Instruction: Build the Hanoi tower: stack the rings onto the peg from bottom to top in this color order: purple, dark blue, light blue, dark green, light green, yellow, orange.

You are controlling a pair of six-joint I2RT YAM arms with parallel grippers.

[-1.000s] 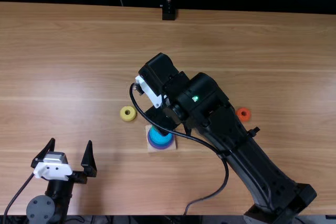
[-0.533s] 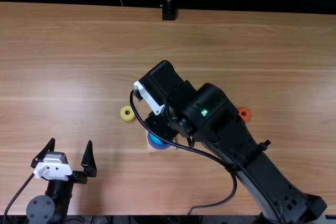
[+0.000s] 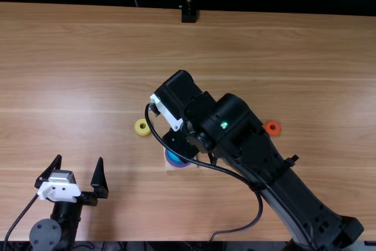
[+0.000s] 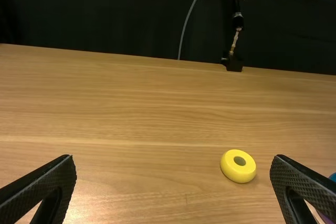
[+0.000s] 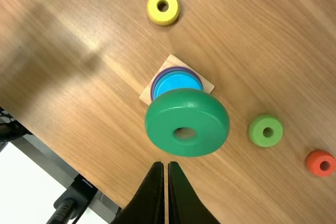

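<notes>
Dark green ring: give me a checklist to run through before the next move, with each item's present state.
1. Light blue ring lies above purple ring on the wooden base: ok.
2. Dark green ring seated flat on light blue: not ok; it looks raised.
3. Right tool securely holding dark green: cannot tell; its fingers are close together beside the rim.
4. Dark green's hole centered on the peg: cannot tell.
5. Light green, yellow and orange rings loose on the table: ok.
6. Left tool away from the base: ok.
</notes>
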